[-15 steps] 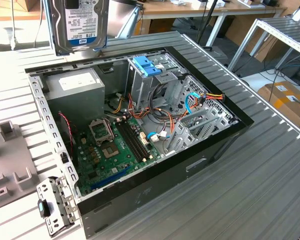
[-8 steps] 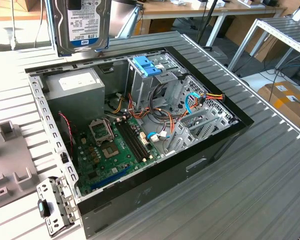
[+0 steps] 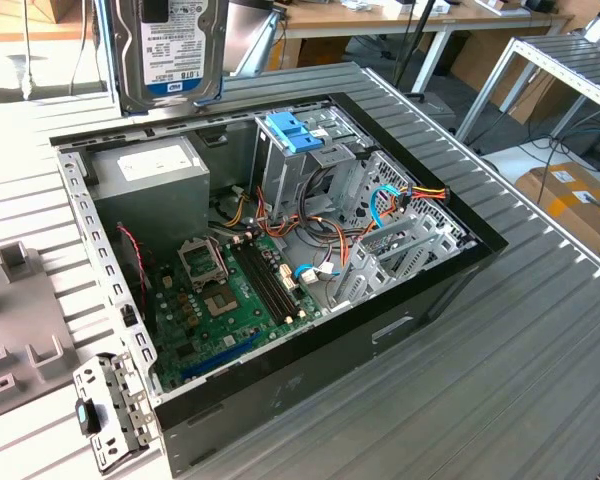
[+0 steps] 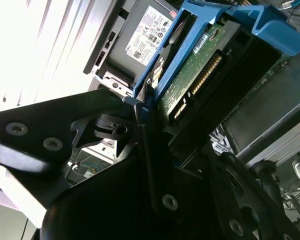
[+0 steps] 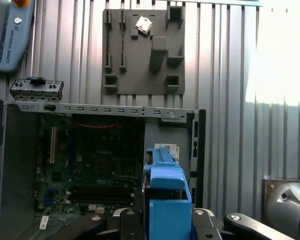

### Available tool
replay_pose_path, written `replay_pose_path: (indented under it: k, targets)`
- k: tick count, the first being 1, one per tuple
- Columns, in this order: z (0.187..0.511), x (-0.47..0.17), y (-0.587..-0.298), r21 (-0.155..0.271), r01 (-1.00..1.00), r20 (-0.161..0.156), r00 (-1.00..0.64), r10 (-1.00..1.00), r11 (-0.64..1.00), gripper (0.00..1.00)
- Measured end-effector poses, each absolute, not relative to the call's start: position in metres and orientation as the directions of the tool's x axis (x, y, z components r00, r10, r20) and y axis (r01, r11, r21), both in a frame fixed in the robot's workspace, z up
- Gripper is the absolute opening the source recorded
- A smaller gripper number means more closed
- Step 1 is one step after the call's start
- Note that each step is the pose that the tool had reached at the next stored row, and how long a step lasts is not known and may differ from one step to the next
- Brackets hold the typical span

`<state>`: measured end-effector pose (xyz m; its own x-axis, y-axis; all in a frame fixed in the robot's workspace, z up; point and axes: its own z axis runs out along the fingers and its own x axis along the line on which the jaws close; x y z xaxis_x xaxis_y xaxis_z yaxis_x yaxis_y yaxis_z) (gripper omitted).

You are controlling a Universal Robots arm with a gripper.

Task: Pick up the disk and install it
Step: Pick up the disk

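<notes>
My gripper (image 4: 177,132) is pinched onto the disk (image 3: 170,45), with black fingers (image 4: 150,150) pressed against its two flat faces. In the second wrist view, the disk's green circuit board faces the camera and the power supply (image 4: 147,32) lies beyond it. In the exterior view, the disk hangs upright in the air, label towards the camera. It is above the far edge of the open case (image 3: 460,250), on the power supply's side, and touches nothing in the case. The motherboard (image 3: 230,290) lies on the case floor. The blue bracket (image 3: 295,130) sits on the drive cage (image 3: 320,175). The case rests on the table (image 3: 540,340).
</notes>
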<state>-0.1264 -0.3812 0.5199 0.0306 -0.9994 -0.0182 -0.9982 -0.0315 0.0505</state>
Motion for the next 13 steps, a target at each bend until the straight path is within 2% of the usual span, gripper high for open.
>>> replay_pose_path:
  k: [13]
  targets:
    - [0.5198, -0.126, -0.3866, 0.05, -0.998, -0.018, 0.031, -0.999, -0.031, 0.36]
